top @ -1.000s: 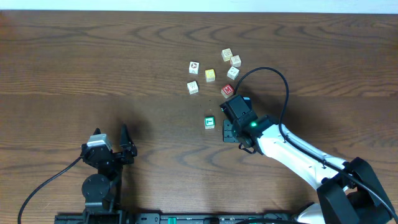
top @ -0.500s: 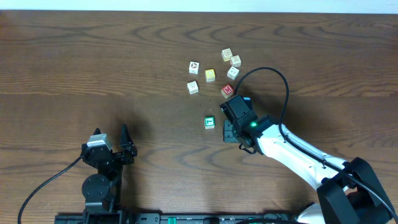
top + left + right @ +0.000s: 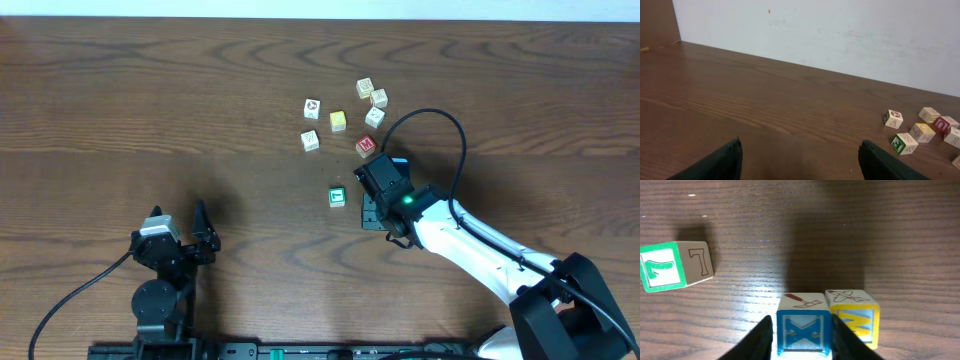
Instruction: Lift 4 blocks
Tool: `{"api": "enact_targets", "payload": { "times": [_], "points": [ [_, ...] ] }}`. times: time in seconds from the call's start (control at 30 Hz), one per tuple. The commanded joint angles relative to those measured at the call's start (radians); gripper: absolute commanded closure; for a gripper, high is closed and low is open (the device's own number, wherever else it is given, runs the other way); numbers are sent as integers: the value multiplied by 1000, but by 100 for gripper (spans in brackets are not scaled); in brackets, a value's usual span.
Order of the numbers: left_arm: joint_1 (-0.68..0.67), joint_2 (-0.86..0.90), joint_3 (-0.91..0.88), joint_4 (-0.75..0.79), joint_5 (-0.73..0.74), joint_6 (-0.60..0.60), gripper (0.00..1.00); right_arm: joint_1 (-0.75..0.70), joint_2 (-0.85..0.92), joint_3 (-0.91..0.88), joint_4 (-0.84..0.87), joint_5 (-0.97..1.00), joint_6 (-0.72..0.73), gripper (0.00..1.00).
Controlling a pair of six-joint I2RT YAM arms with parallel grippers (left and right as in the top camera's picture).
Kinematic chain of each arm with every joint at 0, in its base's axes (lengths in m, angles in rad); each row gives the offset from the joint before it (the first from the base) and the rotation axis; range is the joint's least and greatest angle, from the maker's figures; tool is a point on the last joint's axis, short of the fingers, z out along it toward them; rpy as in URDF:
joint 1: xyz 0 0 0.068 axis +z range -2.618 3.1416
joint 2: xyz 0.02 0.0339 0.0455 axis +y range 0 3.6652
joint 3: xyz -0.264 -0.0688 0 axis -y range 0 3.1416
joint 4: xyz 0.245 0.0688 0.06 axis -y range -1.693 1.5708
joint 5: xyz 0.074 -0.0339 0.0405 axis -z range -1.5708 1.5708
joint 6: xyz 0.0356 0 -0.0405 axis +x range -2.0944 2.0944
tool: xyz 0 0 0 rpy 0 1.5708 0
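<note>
The right end effector (image 3: 802,342) is down at the surface (image 3: 150,100), right of centre. In the right wrist view its two dark fingers (image 3: 762,339) stand narrow, one on each side of the blue block with the blue X (image 3: 803,330). They sit close against its sides, but whether they actually press on it I cannot tell. The underside of the block is out of view, so I cannot tell whether it rests on the wood either.

The yellow-orange block (image 3: 852,315) sits just to the right of the blue one, apparently touching it, with the right-hand finger crossing in front of its lower corner.

The teal-green faced block (image 3: 337,196) lies on the surface just left of the right end effector and clear of it. In the wrist view it is off to the left and farther away (image 3: 675,266), with a 7 on each of its two visible faces.

The red block (image 3: 366,145) lies on the surface just beyond the end effector, on its far side. Farther back is a loose cluster – a pale yellow cube (image 3: 338,121) with cream-faced cubes (image 3: 312,108) around it.

The left end effector (image 3: 800,162) is at the near left, well apart from all the blocks – its fingers are spread wide with only bare wood between them.
</note>
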Motion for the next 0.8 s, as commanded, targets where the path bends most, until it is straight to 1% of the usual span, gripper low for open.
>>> {"api": "enact_targets", "payload": {
  "times": [0.0,0.13,0.43,0.47,0.5,0.53,0.6,0.7,0.77],
  "points": [
    [-3,-6,-16,-44,-10,-2,25,21,3,-4,3,24,12,60],
    [-3,-6,-16,-44,-10,-2,25,21,3,-4,3,24,12,52],
    [-3,-6,-16,-44,-10,-2,25,21,3,-4,3,24,12,47],
    [-3,-6,-16,-44,-10,-2,25,21,3,-4,3,24,12,50],
    [-3,-6,-16,-44,-10,-2,25,21,3,-4,3,24,12,60],
    [-3,-6,-16,-44,-10,-2,25,21,3,-4,3,24,12,66],
    [-3,-6,-16,-44,-10,-2,25,21,3,-4,3,24,12,66],
    [-3,-6,-16,-44,-10,-2,25,21,3,-4,3,24,12,59],
    [-3,-6,-16,-44,-10,-2,25,21,3,-4,3,24,12,58]
  ]
}}
